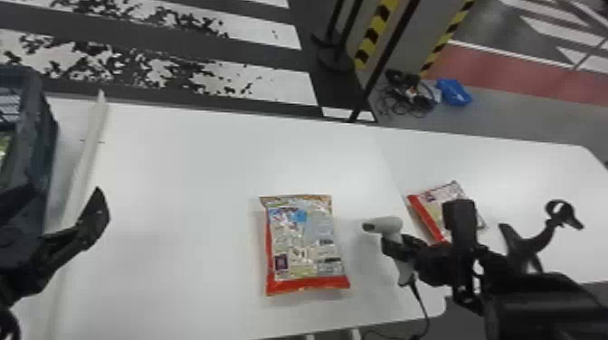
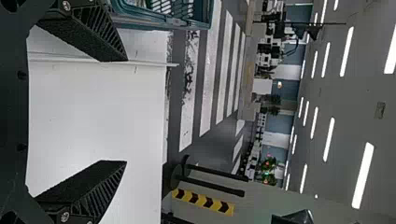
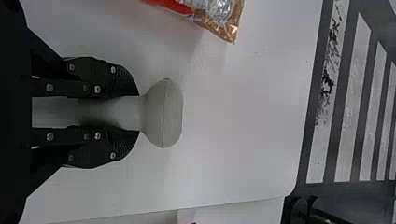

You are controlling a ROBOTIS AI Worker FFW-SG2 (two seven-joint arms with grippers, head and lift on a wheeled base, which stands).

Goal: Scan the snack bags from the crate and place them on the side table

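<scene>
pale grey pistol-shaped scanner (image 1: 384,224) gripped by its handle in the right gripper (image 1: 398,247), fingers closed on both sides. left gripper (image 1: 65,194) held beside the dark blue-green plastic crate (image 1: 34,131), fingers spread wide, nothing held. a red-and-silver printed snack bag (image 1: 302,244) laid flat on the white table (image 1: 181,181), between the grippers. second red-edged bag (image 1: 425,212) placed on the white side table (image 1: 543,181), partly hidden by the right arm.

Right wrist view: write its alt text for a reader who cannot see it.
The right gripper has its fingers shut on the handle of a gray handheld scanner over a white table. To the robot's left of the scanner lies part of a snack bag, with striped floor beyond the table's edge.
</scene>
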